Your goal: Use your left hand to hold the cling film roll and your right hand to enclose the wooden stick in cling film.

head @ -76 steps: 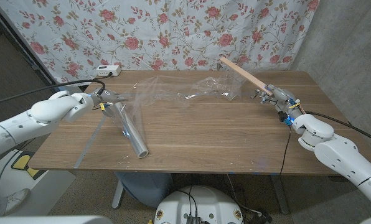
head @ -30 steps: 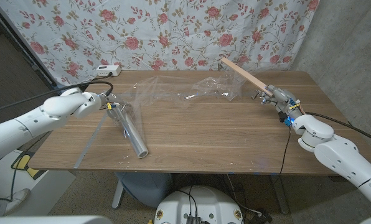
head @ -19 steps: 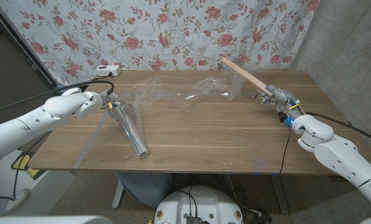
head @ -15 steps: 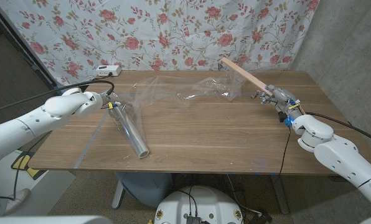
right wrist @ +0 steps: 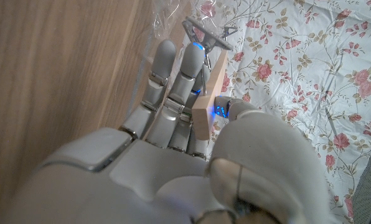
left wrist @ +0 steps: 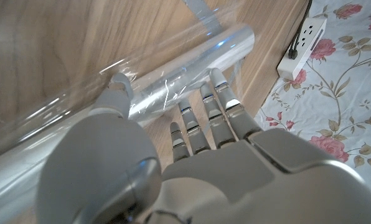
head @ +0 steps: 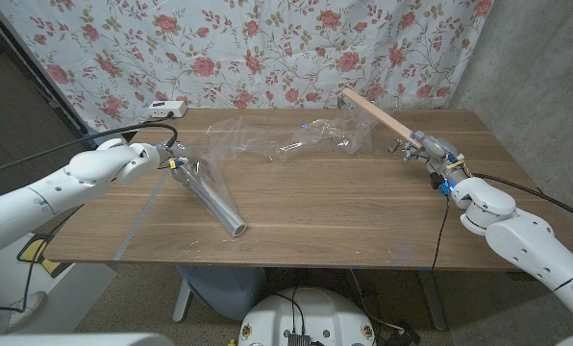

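Clear cling film roll [head: 212,197] has swung, free end now nearer table centre; left hand [head: 158,157] grips its far end. Right hand [head: 431,150] holds light wooden stick [head: 378,115], raised right of the roll, crumpled film [head: 311,136] around its tip.

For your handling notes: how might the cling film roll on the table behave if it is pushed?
The cling film roll is a smooth cylinder lying on the table, so it would probably roll. The left hand holds one end, so it may pivot. Its glossy surface looks slippery.
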You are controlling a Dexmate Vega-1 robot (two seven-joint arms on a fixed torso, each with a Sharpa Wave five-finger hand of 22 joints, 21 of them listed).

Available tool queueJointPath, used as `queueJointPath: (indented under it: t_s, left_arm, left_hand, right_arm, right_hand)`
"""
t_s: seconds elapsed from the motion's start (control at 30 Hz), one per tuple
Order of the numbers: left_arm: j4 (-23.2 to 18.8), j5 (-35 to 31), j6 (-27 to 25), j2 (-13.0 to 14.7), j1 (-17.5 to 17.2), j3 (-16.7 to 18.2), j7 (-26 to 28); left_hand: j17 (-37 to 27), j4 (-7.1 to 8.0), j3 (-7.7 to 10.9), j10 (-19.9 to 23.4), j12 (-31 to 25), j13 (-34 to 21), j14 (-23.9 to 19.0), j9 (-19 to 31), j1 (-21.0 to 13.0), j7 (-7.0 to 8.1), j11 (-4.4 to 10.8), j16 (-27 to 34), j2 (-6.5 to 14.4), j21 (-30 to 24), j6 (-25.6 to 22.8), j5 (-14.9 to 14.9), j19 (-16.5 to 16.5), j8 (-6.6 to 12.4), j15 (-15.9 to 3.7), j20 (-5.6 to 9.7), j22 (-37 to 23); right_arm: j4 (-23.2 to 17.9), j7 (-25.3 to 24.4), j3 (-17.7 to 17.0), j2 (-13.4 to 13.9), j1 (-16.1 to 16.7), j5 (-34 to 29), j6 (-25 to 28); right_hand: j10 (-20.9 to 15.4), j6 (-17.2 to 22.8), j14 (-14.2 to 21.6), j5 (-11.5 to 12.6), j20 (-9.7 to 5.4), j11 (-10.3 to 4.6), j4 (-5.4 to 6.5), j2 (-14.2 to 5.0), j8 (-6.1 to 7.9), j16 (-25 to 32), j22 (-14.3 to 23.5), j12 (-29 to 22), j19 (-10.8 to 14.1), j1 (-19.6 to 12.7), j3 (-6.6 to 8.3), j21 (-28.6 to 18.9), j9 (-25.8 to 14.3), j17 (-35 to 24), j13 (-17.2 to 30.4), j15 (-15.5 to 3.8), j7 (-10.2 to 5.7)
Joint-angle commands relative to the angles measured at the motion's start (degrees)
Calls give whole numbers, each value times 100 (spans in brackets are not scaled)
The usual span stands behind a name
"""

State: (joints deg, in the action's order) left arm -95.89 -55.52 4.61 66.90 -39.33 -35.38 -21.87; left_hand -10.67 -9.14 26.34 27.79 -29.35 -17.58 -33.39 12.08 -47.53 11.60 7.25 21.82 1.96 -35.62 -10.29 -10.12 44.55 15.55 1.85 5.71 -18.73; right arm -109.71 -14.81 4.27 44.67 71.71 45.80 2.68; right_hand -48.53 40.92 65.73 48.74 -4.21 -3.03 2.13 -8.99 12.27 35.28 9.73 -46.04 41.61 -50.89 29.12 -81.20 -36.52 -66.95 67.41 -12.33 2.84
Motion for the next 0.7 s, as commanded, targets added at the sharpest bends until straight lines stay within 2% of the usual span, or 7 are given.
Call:
queueJointPath:
  t_s: [0.03, 0.1, 0.23, 0.37, 0.43, 0.57, 0.7]
  left_arm:
    - [-200, 490, -86, -1, -279, 182, 344]
    - [-277, 251, -60, 53, -304, 137, 511]
    - [-292, 290, -62, 33, -301, 141, 464]
    - [-309, 428, -81, 15, -295, 192, 372]
    - [-321, 497, -79, 24, -332, 222, 436]
    - [-359, 492, 20, 20, -316, 202, 455]
    - [-469, 590, 122, 160, -513, 363, 1034]
  left_hand:
    - [-544, 12, -62, 746, -285, -1002, -2823, 68, -34, 42, 459, 66, -45, -592, -195, -13, 1078, 40, -1536, 537, 78]
    - [-707, 20, -65, 840, -413, -1244, -3143, 100, -16, 50, 461, 42, -102, -783, -215, -24, 1072, -7, -1530, 565, 215]
    - [-1011, 35, 62, 774, -330, -1670, -3162, 144, 75, 52, 462, -420, -170, -1284, -205, -25, 933, -133, -1532, 570, 599]
    - [-1065, 55, 87, 724, -150, -1616, -3166, 136, 190, 61, 461, -547, -203, -1418, -194, -18, 899, -163, -1530, 578, 672]
    - [-1188, 34, 276, 818, 112, -1785, -3351, 116, 295, 62, 458, -764, -275, -1812, -207, -20, 928, -218, -1530, 589, 741]
    - [-1274, 50, 365, 870, 346, -1801, -3391, 114, 475, 64, 456, -823, -324, -1991, -182, -15, 885, -239, -1527, 589, 758]
    - [-1297, 42, 456, 797, 670, -1725, -3398, 70, 633, 67, 452, -843, -357, -2089, -22, -4, 831, -294, -1527, 591, 763]
  right_arm:
    - [-2, 19, -24, -3, 29, -8, -29]
    - [8, 35, -19, -8, 24, -8, -39]
    - [14, 31, -12, -14, 36, -16, -44]
    - [2, 23, -29, -11, 64, -24, -55]
    - [-1, 27, -44, -11, 79, -23, -70]
    - [-3, 36, -60, -12, 101, -13, -76]
    - [1, 41, -68, -23, 129, -12, -96]
  right_hand:
    - [-415, 669, -5, 21, -304, -416, -907, -83, 25, -6, 17, -38, -29, -16, 1672, -24, -14, -3, 119, -33, -655]
    - [-417, 675, -1, 19, -299, -407, -907, -83, 25, -2, 17, -43, -35, -15, 1670, -22, -10, -7, 125, -32, -651]
    - [-446, 676, -5, 19, -294, -406, -908, -85, 24, -2, 18, -32, -42, -17, 1670, -21, -9, -8, 93, -32, -649]
    - [-431, 673, -8, 17, -292, -391, -908, -83, 21, -3, 20, -38, -41, -16, 1666, -25, -5, -7, 117, -32, -652]
    - [-450, 675, -10, 18, -290, -410, -908, -86, 21, -2, 20, -38, -46, -18, 1668, -24, -4, -9, 106, -32, -650]
    - [-422, 676, -13, 17, -291, -407, -908, -84, 25, -5, 19, -44, -46, -17, 1667, -24, -10, -6, 133, -34, -654]
    - [-420, 682, -3, 18, -294, -405, -907, -85, 31, 8, 20, -55, -45, -17, 1668, -26, -16, -20, 144, -32, -665]
